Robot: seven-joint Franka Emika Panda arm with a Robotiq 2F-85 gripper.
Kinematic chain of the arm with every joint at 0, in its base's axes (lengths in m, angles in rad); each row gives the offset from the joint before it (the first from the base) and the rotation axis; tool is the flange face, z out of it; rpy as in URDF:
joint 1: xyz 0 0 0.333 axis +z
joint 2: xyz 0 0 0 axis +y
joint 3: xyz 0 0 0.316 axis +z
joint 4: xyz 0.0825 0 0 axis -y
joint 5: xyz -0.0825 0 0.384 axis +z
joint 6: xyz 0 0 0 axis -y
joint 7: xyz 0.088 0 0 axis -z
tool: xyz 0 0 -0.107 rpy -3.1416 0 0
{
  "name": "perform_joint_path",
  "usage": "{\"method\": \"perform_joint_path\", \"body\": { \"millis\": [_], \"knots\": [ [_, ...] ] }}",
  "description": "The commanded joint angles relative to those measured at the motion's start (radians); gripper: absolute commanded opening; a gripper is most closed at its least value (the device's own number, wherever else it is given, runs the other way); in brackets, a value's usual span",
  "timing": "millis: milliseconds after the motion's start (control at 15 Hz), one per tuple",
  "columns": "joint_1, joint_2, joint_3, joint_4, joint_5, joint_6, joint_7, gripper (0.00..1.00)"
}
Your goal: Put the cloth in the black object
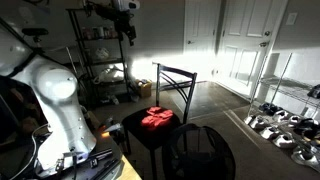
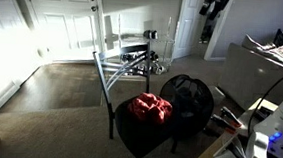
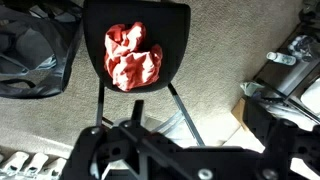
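Red cloth (image 3: 132,57) sits bunched on the black seat of the chair. In the wrist view it reaches that seat's lower edge, with bare black margin along both side edges and at the top corners. The black basket (image 2: 188,97) stands on the carpet just beside one seat edge, mouth open; the wrist view cuts it off at the left border. The gripper (image 2: 212,14) hangs high above, well clear of the chair. There's free air over the chair seat and over the basket. The chair's metal backrest (image 2: 123,63) stands beyond the far edge. At the bottom of the wrist view the gripper is just a dark mass, but the jaws are open. Nothing shows in them.
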Motion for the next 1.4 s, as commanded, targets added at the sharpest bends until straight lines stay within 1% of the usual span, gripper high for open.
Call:
{"method": "perform_joint_path", "body": {
  "millis": [0, 133, 267, 333, 467, 600, 733, 867, 1000, 1333],
  "knots": [
    [-0.015, 0.000, 0.011, 0.002, 0.009, -0.004, -0.008, 1.00],
    [-0.015, 0.000, 0.011, 0.002, 0.009, -0.004, -0.008, 1.00],
    [-0.010, 0.038, 0.033, 0.038, -0.002, 0.008, -0.003, 1.00],
    [-0.005, 0.067, 0.052, 0.065, -0.008, 0.016, 0.004, 1.00],
    [-0.001, 0.141, 0.108, 0.123, -0.041, 0.071, 0.013, 1.00],
    [-0.001, 0.214, 0.149, 0.171, -0.080, 0.117, 0.011, 1.00],
    [-0.008, 0.278, 0.174, 0.208, -0.121, 0.156, 0.024, 1.00],
    [-0.014, 0.334, 0.183, 0.234, -0.168, 0.190, 0.036, 1.00],
    [-0.019, 0.385, 0.177, 0.251, -0.202, 0.220, 0.049, 1.00],
    [-0.029, 0.482, 0.154, 0.271, -0.232, 0.237, 0.053, 1.00]
  ]
}}
